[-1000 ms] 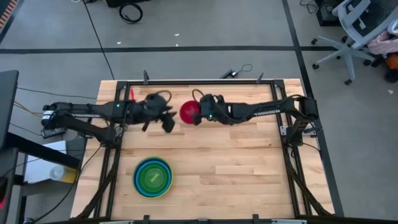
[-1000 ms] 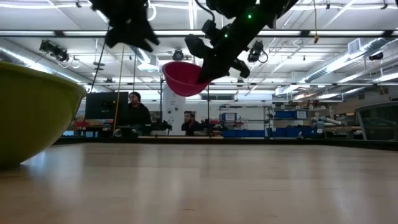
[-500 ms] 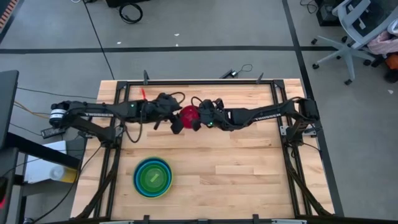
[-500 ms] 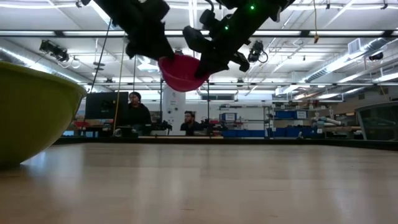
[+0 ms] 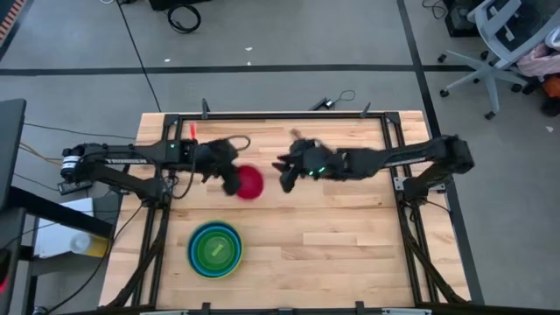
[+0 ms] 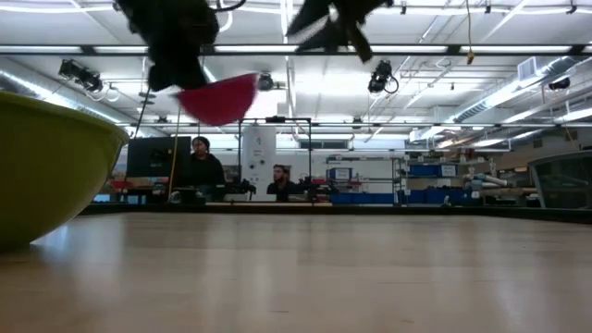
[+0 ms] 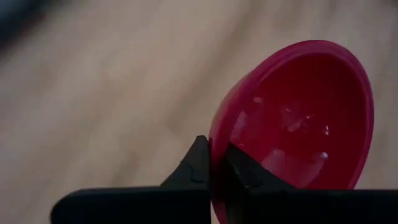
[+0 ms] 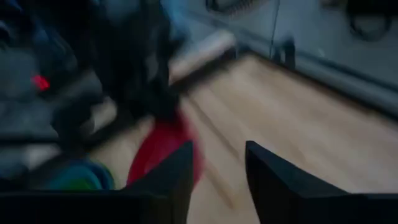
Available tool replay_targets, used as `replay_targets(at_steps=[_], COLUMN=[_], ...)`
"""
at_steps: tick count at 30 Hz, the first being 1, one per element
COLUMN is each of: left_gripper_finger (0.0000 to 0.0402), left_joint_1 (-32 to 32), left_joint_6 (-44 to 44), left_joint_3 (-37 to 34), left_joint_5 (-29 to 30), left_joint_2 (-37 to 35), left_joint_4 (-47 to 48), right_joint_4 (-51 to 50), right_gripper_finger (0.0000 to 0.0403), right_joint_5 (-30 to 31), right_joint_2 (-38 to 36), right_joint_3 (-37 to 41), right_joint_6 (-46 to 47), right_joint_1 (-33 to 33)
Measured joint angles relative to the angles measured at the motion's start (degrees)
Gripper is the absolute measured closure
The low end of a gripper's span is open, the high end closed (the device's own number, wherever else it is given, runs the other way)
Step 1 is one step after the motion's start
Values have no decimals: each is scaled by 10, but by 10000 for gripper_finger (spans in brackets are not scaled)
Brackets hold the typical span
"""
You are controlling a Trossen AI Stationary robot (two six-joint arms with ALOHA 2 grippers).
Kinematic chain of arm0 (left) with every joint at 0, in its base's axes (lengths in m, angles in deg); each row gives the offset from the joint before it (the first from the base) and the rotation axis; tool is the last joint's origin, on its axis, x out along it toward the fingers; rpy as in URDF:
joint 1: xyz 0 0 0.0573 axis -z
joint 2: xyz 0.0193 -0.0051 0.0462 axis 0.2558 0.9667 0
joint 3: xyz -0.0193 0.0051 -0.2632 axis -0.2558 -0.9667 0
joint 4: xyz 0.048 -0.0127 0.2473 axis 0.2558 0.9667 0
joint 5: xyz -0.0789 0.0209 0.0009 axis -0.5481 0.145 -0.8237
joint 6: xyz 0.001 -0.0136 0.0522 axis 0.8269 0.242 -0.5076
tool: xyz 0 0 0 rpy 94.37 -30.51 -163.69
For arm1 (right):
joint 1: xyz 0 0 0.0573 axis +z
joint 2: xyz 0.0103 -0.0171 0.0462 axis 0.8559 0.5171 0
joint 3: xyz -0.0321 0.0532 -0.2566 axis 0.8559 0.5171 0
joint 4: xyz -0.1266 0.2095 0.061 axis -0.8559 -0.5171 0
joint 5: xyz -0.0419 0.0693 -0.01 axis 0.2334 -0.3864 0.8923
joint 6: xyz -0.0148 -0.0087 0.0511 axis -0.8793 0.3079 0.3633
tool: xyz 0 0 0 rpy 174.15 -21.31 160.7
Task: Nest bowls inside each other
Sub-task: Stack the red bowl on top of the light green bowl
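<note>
The small magenta-red bowl (image 5: 250, 182) hangs above the middle of the table, with my left gripper (image 5: 233, 181) shut on its left side. In the low view the bowl (image 6: 220, 96) is well clear of the table top and tilted. My right gripper (image 5: 284, 172) stands open a short way to the bowl's right and touches nothing; its wrist view shows the bowl (image 8: 163, 157) ahead of the spread fingers. A stack of nested bowls (image 5: 215, 249), blue rims around a lime green centre, sits near the front left. Its large yellow-green outer bowl (image 6: 46, 166) fills the low view's left. My left gripper pinches the magenta-red bowl's rim (image 7: 215, 152) between its two fingers, one finger (image 7: 198, 167) on the outer wall and the other (image 7: 244, 174) inside the bowl. The fingers slant down from the table's left. The bowl is lifted clear and tilted, its opening turned partly sideways.
A black frame (image 5: 280, 115) runs around the wooden table (image 5: 350, 245). The table's right half is bare wood. People sit at desks in the room beyond the far edge (image 6: 200, 166).
The bowl has passed from right to left. My left gripper came to the bowl and shut on its rim. My right gripper then opened, let go and drew back up and toward the table's right. The bowl has gone left and nearer, and has tipped.
</note>
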Motion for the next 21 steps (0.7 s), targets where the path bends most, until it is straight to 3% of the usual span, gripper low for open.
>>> replay_targets(at_steps=[4, 6, 8, 11, 14, 18, 21], left_gripper_finger=[391, 391, 391, 391, 385, 379, 373], left_joint_1=[7, 32, 72, 148, 210, 251, 266], left_joint_6=[-24, -44, -44, -33, 1, 64, 99], left_joint_3=[2, 1, -3, -13, -32, -54, -57], left_joint_5=[-175, -231, -266, -273, -242, -226, -205], left_joint_2=[-21, -23, -23, -21, -11, 8, 30], left_joint_4=[132, 198, 207, 205, 153, 70, 58], right_joint_4=[-29, -59, -88, -124, -148, -156, -158], right_gripper_finger=[230, 226, 226, 226, 225, 226, 225], right_joint_5=[17, 35, 46, 54, 54, 53, 52], right_joint_2=[-53, -70, -85, -98, -99, -96, -92], right_joint_3=[-2, -1, -1, -1, 0, 0, 0], right_joint_6=[-20, -25, -26, -22, -8, 6, 10], right_joint_1=[-2, -8, -16, -29, -32, -32, -31])
